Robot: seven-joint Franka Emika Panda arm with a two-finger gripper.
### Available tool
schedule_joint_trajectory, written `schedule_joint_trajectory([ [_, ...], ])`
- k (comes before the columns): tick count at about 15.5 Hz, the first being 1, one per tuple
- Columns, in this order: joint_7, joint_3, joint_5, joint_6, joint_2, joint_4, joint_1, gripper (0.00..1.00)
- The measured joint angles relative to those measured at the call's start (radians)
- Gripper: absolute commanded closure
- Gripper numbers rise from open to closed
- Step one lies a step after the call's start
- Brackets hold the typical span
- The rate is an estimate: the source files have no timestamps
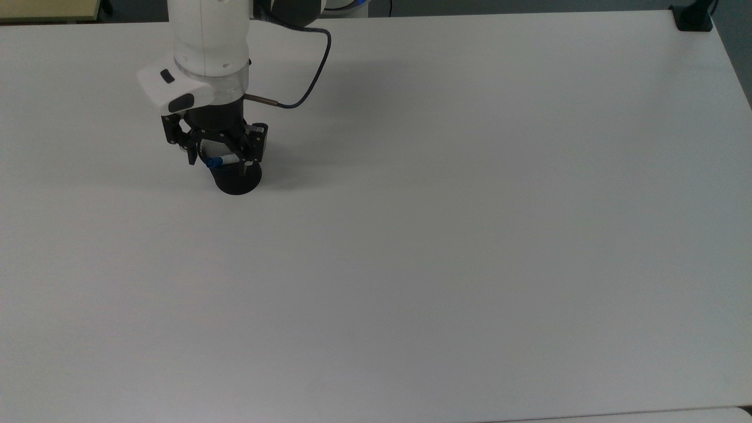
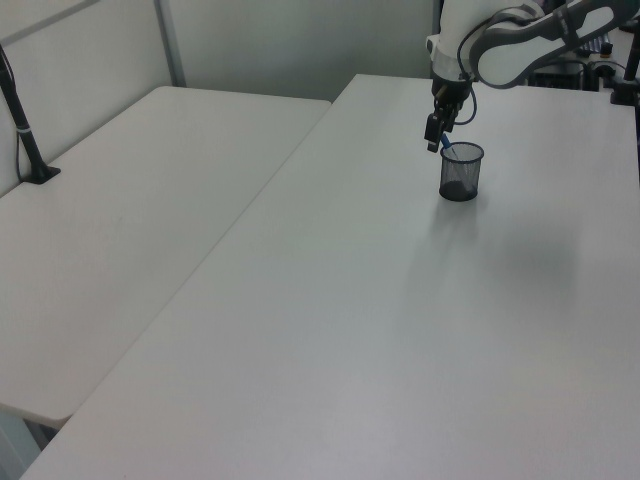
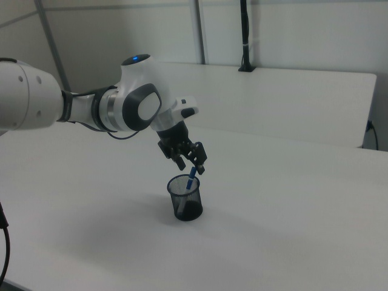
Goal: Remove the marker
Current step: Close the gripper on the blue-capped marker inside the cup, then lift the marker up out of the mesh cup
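A black mesh cup [image 1: 238, 182] stands on the white table [image 1: 446, 235] at the top view's upper left. The marker [image 1: 222, 160], white with a blue cap, leans inside it with the cap poking above the rim. My gripper [image 1: 217, 164] hangs just over the cup's mouth, open, with one finger on either side of the marker's upper end. In the right view the gripper [image 3: 191, 169] sits right at the blue top of the marker [image 3: 191, 180] above the cup [image 3: 185, 206]. The left view shows the gripper [image 2: 434, 145] tilted over the cup [image 2: 461, 178].
A dark cable [image 1: 305, 88] loops from my wrist. A black clamp [image 1: 693, 17] sits on the table's far right corner in the top view. A second white table [image 2: 130, 200] with a black pole [image 2: 25, 130] adjoins in the left view.
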Motion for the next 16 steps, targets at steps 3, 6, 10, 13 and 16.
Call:
schedule_joint_trajectory([
  [3,0.001,-0.006,-0.006,0.001,0.007,0.0,0.0,0.71],
  [6,0.002,-0.008,-0.006,0.001,0.007,0.002,0.0,0.96],
  [10,0.006,-0.008,-0.006,0.001,0.003,0.005,-0.003,0.98],
  [13,0.01,-0.008,-0.006,0.001,-0.014,0.011,-0.007,0.98],
  [16,0.024,-0.008,-0.006,0.001,-0.063,0.017,-0.009,0.98],
])
